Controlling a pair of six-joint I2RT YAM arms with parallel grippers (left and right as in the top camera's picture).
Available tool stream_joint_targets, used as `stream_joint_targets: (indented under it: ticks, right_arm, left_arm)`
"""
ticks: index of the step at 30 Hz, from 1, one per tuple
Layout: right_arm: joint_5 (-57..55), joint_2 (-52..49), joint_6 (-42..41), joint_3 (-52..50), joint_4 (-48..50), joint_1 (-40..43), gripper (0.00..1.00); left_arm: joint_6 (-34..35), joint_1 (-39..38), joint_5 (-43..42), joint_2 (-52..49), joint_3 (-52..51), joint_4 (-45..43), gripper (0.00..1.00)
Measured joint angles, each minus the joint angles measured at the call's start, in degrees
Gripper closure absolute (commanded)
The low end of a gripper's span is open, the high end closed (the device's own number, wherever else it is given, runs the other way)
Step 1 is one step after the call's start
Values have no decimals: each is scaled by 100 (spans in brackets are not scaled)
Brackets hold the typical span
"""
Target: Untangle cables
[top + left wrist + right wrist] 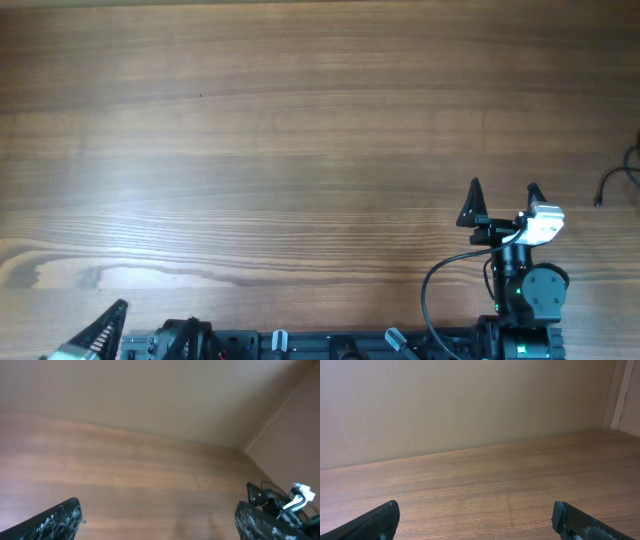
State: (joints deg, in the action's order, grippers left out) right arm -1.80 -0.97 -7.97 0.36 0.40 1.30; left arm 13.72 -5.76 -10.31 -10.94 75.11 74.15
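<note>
Barely visible at the far right edge of the worktop, dark cables, well apart from the right gripper, spread wide and empty near the front edge, and farther yet from the left gripper, likewise released, front-left.

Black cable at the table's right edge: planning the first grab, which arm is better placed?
Likely right. The thin black cable shows at the wooden table's right edge, near the open right gripper; the left gripper sits far bottom-left.
</note>
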Motion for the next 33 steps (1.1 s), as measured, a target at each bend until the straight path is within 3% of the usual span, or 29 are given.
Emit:
stream_joint_targets:
  ticks: [2,5,9,10,15,18,23,28,33]
  right_arm:
    - [0,0,0,0,2,0,0]
    - [0,9,0,0,-4,0,0]
    - [-2,17,-2,-2,2,0,0]
    - [-4,20,-2,-2,0,0,0]
    - [-17,24,-2,-2,0,0,0]
    - [-20,24,-20,-2,0,0,0]
    - [-20,24,-22,-2,0,0,0]
    - [-20,20,-42,-2,2,0,0]
    - [-20,20,-42,-2,0,0,0]
  left_arm:
    - [63,0,26,0,-153,-59,0]
    - [85,0,0,17,-1110,-1010,0]
    - [140,0,-457,-50,-2914,-3239,0]
    - [146,0,-719,-37,-3480,-4291,0]
    - [168,0,-1272,-46,-4999,-7208,0]
    - [170,0,-1209,-33,-5567,-8476,0]
    - [170,229,-684,269,-6039,-8913,0]
    - [223,339,-234,981,-6682,-8959,0]
    - [337,341,260,1005,-7154,-8856,0]
